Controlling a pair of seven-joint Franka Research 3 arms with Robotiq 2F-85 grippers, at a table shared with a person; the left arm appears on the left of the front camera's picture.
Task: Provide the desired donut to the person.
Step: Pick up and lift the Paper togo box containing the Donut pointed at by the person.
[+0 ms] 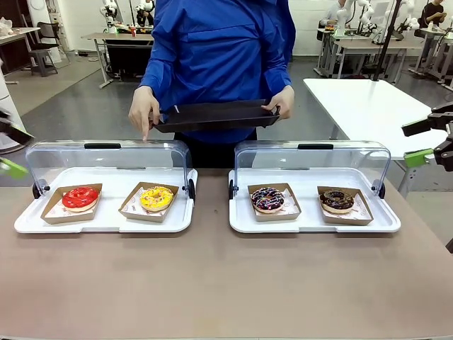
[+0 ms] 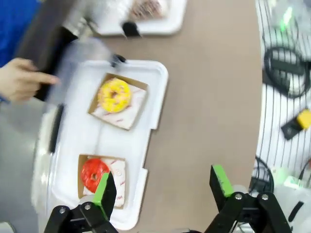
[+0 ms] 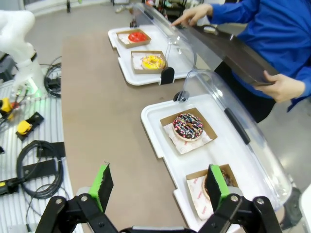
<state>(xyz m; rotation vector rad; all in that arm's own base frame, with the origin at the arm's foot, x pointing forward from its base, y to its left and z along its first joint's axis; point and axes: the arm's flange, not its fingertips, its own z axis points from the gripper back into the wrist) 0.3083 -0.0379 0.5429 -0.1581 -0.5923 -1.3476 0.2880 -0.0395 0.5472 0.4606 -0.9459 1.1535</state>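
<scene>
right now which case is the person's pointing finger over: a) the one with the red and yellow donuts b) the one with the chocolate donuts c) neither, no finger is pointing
a: the pointing hand hangs finger-down at the clear-lidded case with the red donut and yellow donut; the other hand holds the black tray.

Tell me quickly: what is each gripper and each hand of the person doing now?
Left gripper: open, empty.
Right gripper: open, empty.
Person's pointing hand: points downward.
Person's other hand: holds the black tray.
</scene>
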